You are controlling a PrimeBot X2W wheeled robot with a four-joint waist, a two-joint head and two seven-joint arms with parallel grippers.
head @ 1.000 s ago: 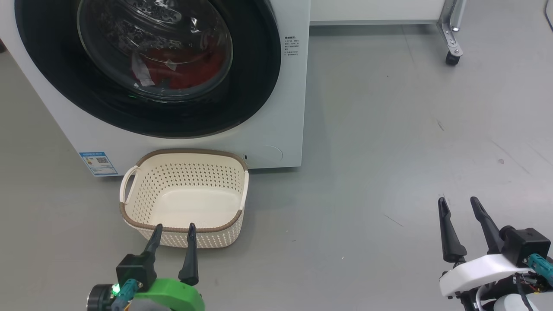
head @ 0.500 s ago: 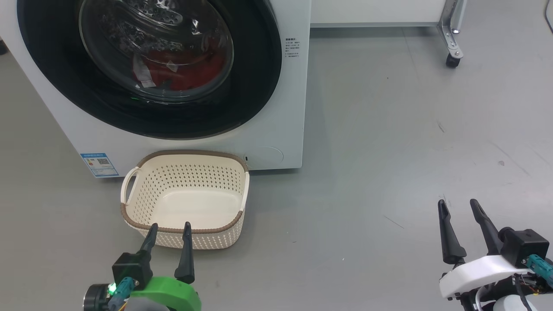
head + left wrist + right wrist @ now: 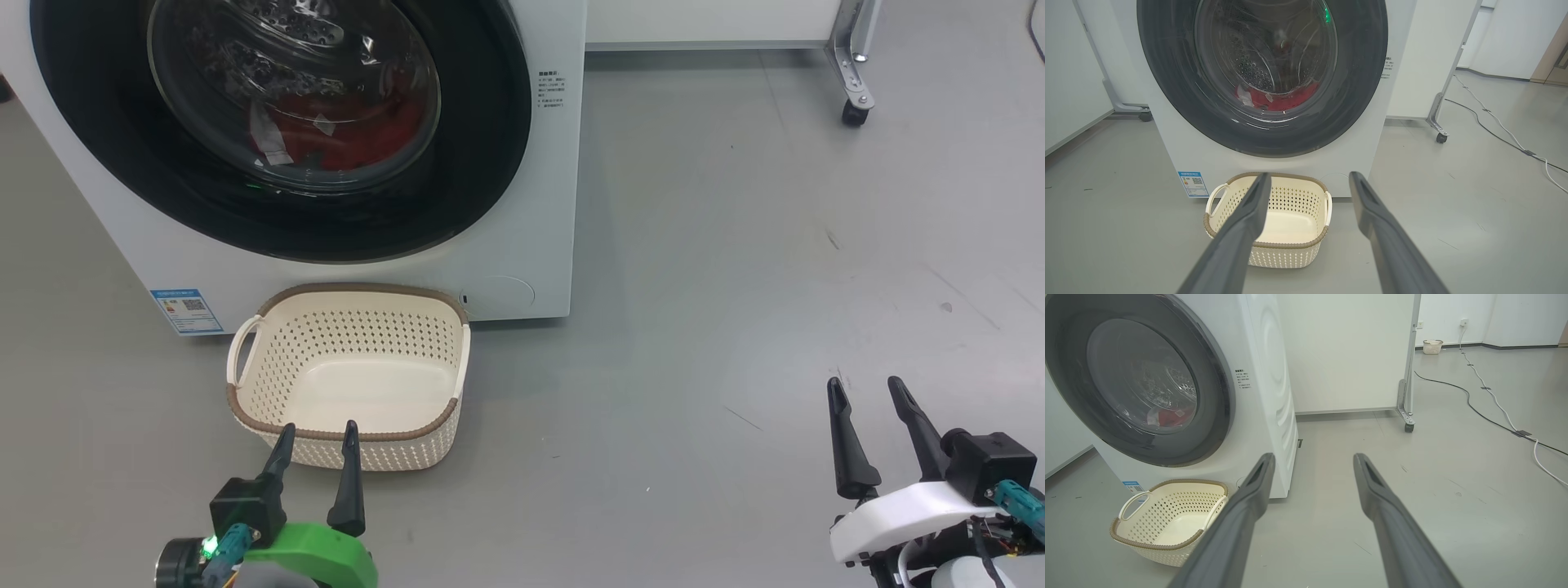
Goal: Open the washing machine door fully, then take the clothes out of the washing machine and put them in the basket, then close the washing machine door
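i'm looking at what seems a lab or test room rather than a home: the washing machine [image 3: 1265, 375] stands free on a smooth grey floor [image 3: 1453, 477]. white partition panels [image 3: 1347, 355] on caster feet [image 3: 1408, 426] stand behind it, and loose cables [image 3: 1494, 401] trail across the floor.

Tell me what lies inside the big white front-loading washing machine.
Through the closed round black-rimmed glass door, bright red clothes with white labels lie at the bottom of the perforated steel drum. Reflections and the black rim hide how many garments.
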